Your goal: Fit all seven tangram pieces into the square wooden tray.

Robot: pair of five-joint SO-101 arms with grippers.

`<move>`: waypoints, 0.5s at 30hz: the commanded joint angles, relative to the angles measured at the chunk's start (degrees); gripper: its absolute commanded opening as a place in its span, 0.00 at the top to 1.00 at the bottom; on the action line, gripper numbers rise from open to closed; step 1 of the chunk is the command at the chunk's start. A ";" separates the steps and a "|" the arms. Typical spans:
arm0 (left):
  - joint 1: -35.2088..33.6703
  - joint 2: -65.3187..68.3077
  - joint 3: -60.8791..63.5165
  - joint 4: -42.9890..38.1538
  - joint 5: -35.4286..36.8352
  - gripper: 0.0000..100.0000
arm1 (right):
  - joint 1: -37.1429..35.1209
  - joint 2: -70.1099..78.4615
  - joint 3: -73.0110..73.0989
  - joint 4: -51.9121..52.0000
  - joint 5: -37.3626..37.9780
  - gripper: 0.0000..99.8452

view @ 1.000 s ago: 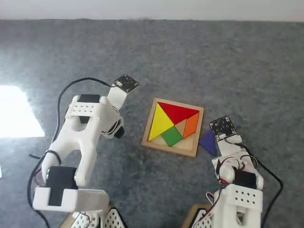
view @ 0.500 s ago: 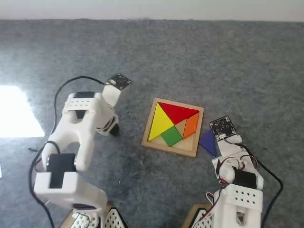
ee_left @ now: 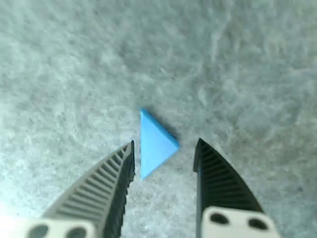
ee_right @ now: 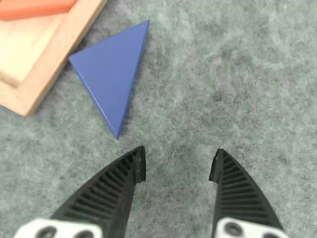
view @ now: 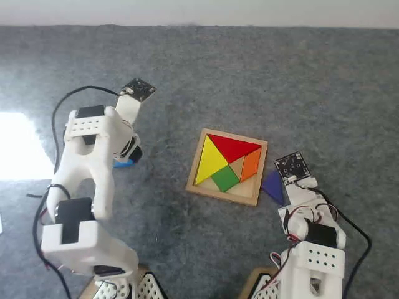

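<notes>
You have grey mottled felt surface (view: 312,81) beneath left jaws and right jaws alike. Bright light patch (view: 19,149) lies on it, well off outer side of left jaws. Pale wall strip (view: 199,12) far beyond both.

We see the left arm (view: 93,162), at eight o'clock in the high view, built of white moulded shells with black motor blocks; a thin black cable (view: 62,109) loops off its ten o'clock side; a dark circuit board (view: 138,90) caps it; the right arm (view: 305,205), at five o'clock, matches, with red and black wires (view: 293,224); the left gripper (ee_left: 166,144) and right gripper (ee_right: 179,150) have black ribbed fingers (ee_left: 116,173) on white bases with round holes.
</notes>
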 commanded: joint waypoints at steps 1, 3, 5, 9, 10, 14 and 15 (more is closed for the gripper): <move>-0.53 1.76 -3.12 -0.35 -0.44 0.81 | -0.48 0.22 -0.18 -0.48 0.53 0.78; -1.58 4.04 -4.00 -1.14 -0.44 0.81 | -0.48 0.22 -0.18 -0.48 0.53 0.78; -2.11 6.42 -5.23 -1.14 -0.44 0.81 | -0.48 0.22 -0.18 -0.48 0.53 0.78; -2.99 9.41 -6.81 -1.14 -0.44 0.81 | -0.48 0.22 -0.18 -0.48 0.53 0.78; -2.99 9.85 -6.90 -1.14 -0.53 0.81 | -0.48 0.22 -0.18 -0.48 0.53 0.78; -2.73 10.64 -6.81 -1.14 -0.44 0.84 | -0.48 0.22 -0.18 -0.48 0.53 0.78; -2.73 10.81 -6.81 -1.14 -0.44 0.86 | -0.48 0.22 -0.18 -0.48 0.53 0.78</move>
